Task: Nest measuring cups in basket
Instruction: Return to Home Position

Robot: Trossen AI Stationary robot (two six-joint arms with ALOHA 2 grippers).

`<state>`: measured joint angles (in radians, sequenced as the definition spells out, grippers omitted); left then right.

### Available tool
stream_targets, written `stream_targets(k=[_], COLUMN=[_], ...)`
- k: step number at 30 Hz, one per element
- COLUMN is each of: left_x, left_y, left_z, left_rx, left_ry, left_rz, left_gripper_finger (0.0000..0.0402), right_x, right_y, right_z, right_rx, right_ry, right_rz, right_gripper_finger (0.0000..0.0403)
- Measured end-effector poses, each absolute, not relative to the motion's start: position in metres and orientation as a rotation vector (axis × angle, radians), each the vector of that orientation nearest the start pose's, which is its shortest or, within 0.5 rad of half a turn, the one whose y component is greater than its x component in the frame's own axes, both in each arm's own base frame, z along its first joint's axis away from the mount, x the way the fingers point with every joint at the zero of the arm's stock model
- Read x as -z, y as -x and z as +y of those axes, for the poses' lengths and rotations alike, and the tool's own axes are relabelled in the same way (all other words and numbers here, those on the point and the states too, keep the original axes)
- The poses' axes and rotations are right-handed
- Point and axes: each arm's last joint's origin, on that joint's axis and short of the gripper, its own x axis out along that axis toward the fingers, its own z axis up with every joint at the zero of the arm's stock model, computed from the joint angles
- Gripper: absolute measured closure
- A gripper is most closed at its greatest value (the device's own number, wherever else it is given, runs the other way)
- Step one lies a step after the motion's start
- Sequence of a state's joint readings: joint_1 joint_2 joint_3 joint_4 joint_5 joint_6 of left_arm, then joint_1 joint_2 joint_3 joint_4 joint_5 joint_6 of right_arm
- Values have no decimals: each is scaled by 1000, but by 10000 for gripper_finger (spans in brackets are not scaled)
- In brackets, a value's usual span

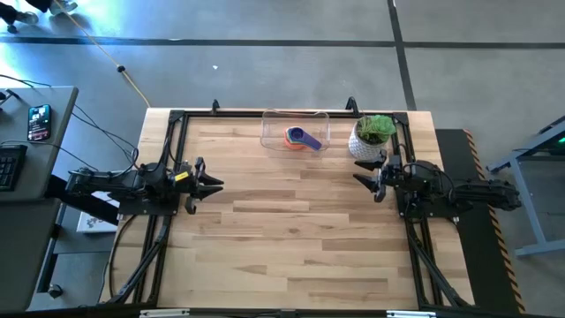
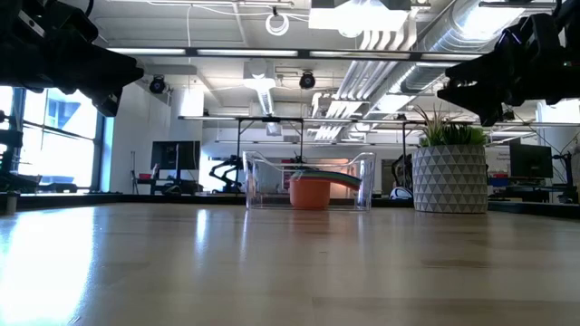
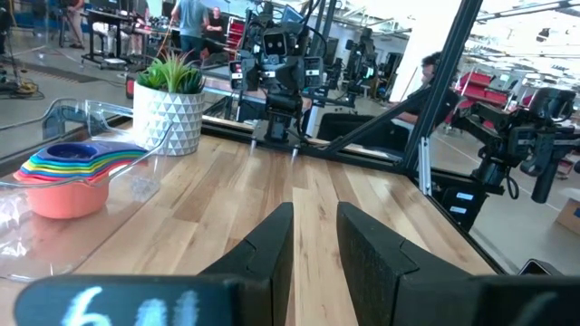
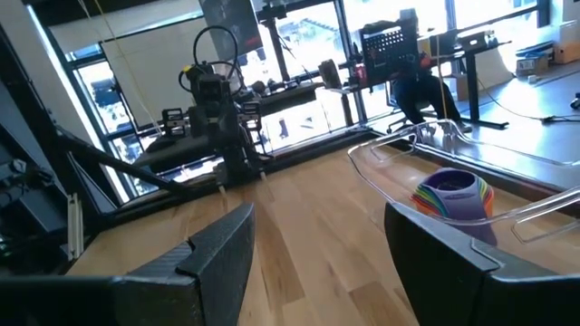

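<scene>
A wooden counter (image 1: 291,238) seen from above, with a clear basket (image 1: 274,119) at the middle of its far edge. The basket holds the measuring cups (image 1: 302,138) nested in one stack, an orange cup outermost and a purple one on top, and a white plant pot (image 1: 366,146) stands just beside it on the right. The left end effector (image 3: 315,208) hangs over the counter's left side, empty, its fingers parted by a narrow gap; the right end effector (image 4: 319,210) hangs near the pot, empty, fingers wide apart.

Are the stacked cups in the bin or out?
In: the nested measuring cups sit upright inside the clear walls of the basket, in every view.
</scene>
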<state>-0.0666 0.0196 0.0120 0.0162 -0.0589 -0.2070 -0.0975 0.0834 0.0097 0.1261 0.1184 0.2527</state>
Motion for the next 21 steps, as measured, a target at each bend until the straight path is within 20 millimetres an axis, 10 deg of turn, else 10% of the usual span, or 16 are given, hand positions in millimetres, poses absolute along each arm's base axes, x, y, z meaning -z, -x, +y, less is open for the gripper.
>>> stream_targets(k=[21], left_x=[-168], left_y=[-98], left_z=[-5], left_rx=[8], left_ry=[207], left_rz=[-8], left_gripper_finger=[323], right_x=[-171], right_y=[-101], right_z=[-13], right_rx=[207], right_ry=[-252], right_rz=[-66], right_gripper_finger=[165])
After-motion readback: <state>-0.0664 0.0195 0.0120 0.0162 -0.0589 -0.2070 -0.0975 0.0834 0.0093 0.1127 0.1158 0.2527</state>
